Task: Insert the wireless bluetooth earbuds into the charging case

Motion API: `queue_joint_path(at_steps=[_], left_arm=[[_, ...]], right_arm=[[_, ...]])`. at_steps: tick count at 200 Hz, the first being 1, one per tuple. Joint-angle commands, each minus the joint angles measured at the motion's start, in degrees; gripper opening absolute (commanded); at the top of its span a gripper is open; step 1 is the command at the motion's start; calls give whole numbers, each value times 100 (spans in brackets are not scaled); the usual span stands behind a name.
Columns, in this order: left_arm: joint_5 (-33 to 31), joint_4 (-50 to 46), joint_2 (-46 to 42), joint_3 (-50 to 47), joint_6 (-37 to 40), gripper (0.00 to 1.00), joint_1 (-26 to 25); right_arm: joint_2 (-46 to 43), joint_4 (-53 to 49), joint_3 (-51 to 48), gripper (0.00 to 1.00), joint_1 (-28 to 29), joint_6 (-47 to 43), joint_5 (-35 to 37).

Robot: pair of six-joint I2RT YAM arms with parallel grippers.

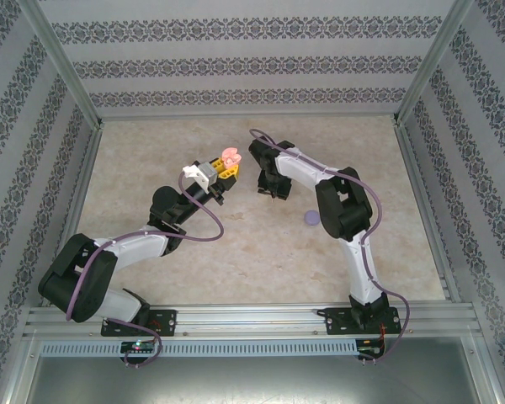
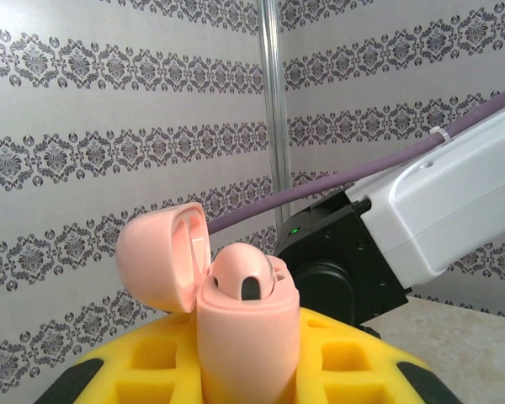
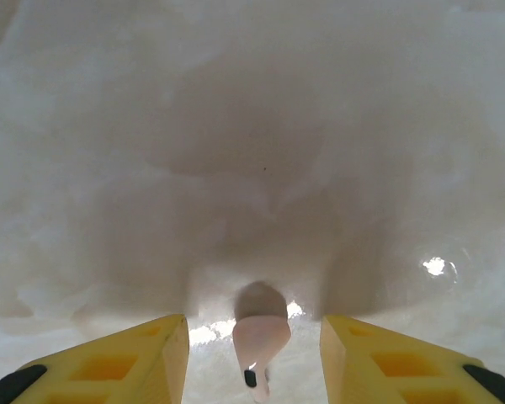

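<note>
One small purple round piece [image 1: 311, 218] lies nearest on the desk [image 1: 261, 252], by the right arm. Farther out we see the right pincer [image 3: 252, 328] low over the desk, jaws apart, gripping nothing. A pale pink earbud [image 3: 259, 335] lies between them, touching neither; its long axis runs along the fingers, dark-tipped stem toward the wrist camera, bulb away. Farthest, the left pincer [image 1: 221, 172] is clamped on the pink charging case [image 2: 246, 345], upright, lid [image 2: 164, 261] swung open. We see a second pink earbud [image 2: 246, 273] seated inside, bulb up.
</note>
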Motion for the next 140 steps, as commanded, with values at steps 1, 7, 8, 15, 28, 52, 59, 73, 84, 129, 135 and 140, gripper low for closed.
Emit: queue_joint_path(at_steps=[1,7,8,15,28,52,59,73,84,129,135,140], left_arm=[[39,393,50,113,-55,0,82],[41,404,49,111,-55,0,83],[38,407,50,115,-55,0,83],[40,408,55,113,-55,0,83],[36,408,63,119,-55,0,83],[30,412,84,106,-55,0,90],[34,416,93,106,-58,0,91],[34,427,95,115,-64,0,89],[29,427,103,115,-73,0,87],[42,437,128,120,-98,0,87],[42,440,128,115,-99,0,91],[42,441,121,124,-99,0,88]], right_arm=[[101,-133,112,45,15,144,-2],[110,-126,103,44,9,145,-5],[109,-124,100,44,12,145,-3],[117,-118,101,44,15,145,-3],[138,-114,97,43,15,145,-3],[155,-88,84,41,15,153,-18],[165,-81,79,40,22,153,-30],[157,-81,69,39,26,153,-24],[158,-80,63,39,31,159,-29],[188,-31,-10,36,62,197,-65],[195,-19,-23,35,60,197,-71],[204,-13,-39,34,59,196,-71]])
